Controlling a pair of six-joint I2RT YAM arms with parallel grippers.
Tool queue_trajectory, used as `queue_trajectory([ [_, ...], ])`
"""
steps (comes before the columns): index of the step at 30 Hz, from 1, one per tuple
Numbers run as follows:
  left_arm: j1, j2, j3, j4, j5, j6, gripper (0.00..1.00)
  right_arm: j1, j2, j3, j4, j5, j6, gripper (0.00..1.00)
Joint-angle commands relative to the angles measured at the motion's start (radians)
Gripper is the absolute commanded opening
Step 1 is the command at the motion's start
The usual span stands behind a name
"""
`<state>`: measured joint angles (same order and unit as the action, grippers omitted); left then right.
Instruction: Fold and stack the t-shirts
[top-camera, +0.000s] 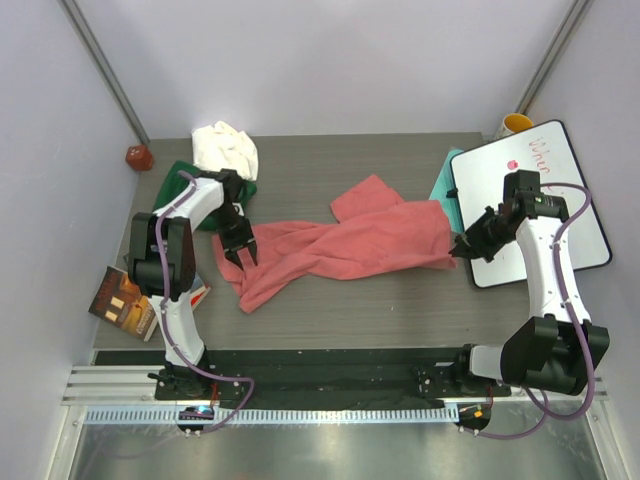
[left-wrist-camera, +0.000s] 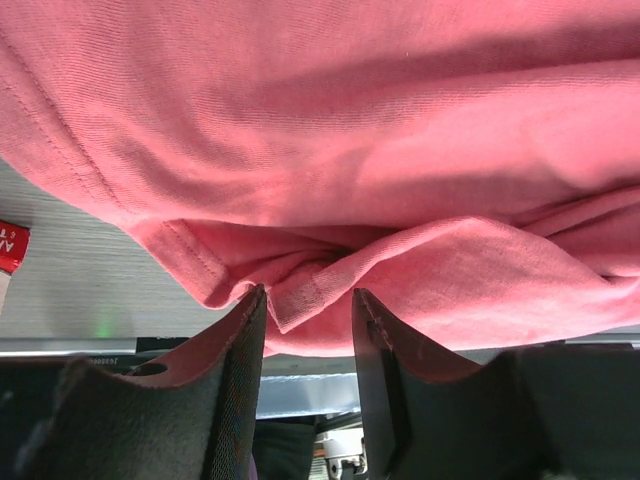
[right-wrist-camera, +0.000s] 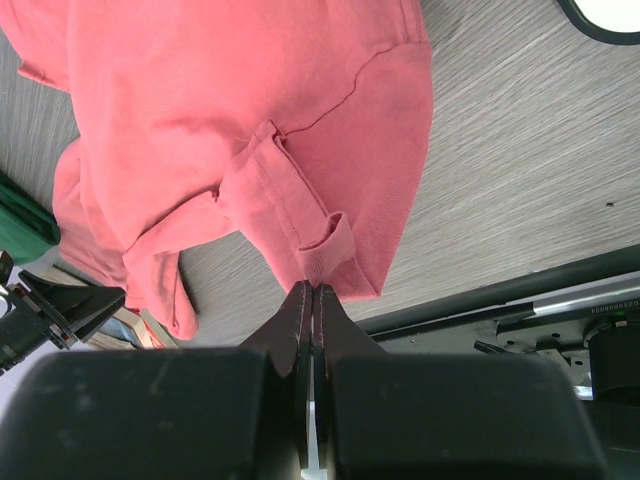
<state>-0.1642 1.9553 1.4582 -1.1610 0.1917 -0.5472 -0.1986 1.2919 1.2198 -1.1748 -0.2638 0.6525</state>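
Shirt (top-camera: 350, 245), pink, lies bunched across the middle of the table (top-camera: 400, 310). My right gripper (right-wrist-camera: 312, 290) pinches only the tip of its hem, so a pull could slip it free. My left gripper (left-wrist-camera: 308, 297) stands narrowly apart at a fold; closing may miss a layer.

I count three shirts: one pink shirt (top-camera: 340, 245), one green shirt (top-camera: 172, 183) and one white shirt (top-camera: 225, 148). I have two grippers, the left gripper (top-camera: 238, 256) and the right gripper (top-camera: 463, 246). There is one whiteboard (top-camera: 540, 205), one yellow cup (top-camera: 516, 124), one small red-brown lump (top-camera: 138, 156), one teal sheet (top-camera: 445, 190), and one book (top-camera: 122, 298) for certain; whether a second lies beside it I cannot tell.
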Motion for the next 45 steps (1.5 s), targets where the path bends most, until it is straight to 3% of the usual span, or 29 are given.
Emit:
queue_trajectory([
  [1, -0.005, -0.024, -0.012, -0.003, 0.026, 0.015, 0.41, -0.004, 0.001, 0.023, 0.02, -0.006, -0.002, 0.01],
  [8, -0.008, -0.029, -0.048, 0.017, 0.04, 0.015, 0.37, -0.004, 0.001, 0.014, 0.026, -0.009, -0.004, 0.01],
  [9, -0.009, -0.03, -0.058, 0.018, 0.04, 0.015, 0.34, -0.005, 0.001, 0.014, 0.026, -0.009, -0.005, 0.01],
  [10, -0.008, -0.033, -0.061, 0.021, 0.038, 0.013, 0.24, -0.005, 0.001, 0.014, 0.026, -0.009, -0.005, 0.01],
  [13, -0.009, -0.036, -0.061, 0.026, 0.035, 0.01, 0.09, -0.004, 0.0, 0.014, 0.026, -0.009, -0.005, 0.01],
  [19, -0.009, -0.041, -0.038, 0.017, 0.029, 0.01, 0.0, -0.005, -0.003, 0.01, 0.026, -0.009, -0.008, 0.01],
  [23, -0.009, -0.064, -0.013, 0.017, 0.002, 0.01, 0.0, -0.005, -0.011, 0.01, 0.035, 0.003, -0.008, 0.01],
  [29, -0.008, -0.137, 0.143, -0.012, -0.127, -0.045, 0.0, -0.005, -0.037, 0.033, 0.079, 0.031, 0.009, 0.01],
  [38, -0.008, -0.242, 0.552, -0.029, -0.36, -0.145, 0.0, -0.028, -0.029, 0.3, 0.11, 0.173, 0.01, 0.01],
  [42, -0.001, -0.312, 0.607, -0.035, -0.469, -0.157, 0.0, -0.054, -0.032, 0.403, 0.112, 0.259, 0.01, 0.01],
  [45, 0.028, -0.389, 0.605, -0.026, -0.529, -0.168, 0.0, -0.061, -0.022, 0.521, 0.089, 0.42, -0.023, 0.01],
])
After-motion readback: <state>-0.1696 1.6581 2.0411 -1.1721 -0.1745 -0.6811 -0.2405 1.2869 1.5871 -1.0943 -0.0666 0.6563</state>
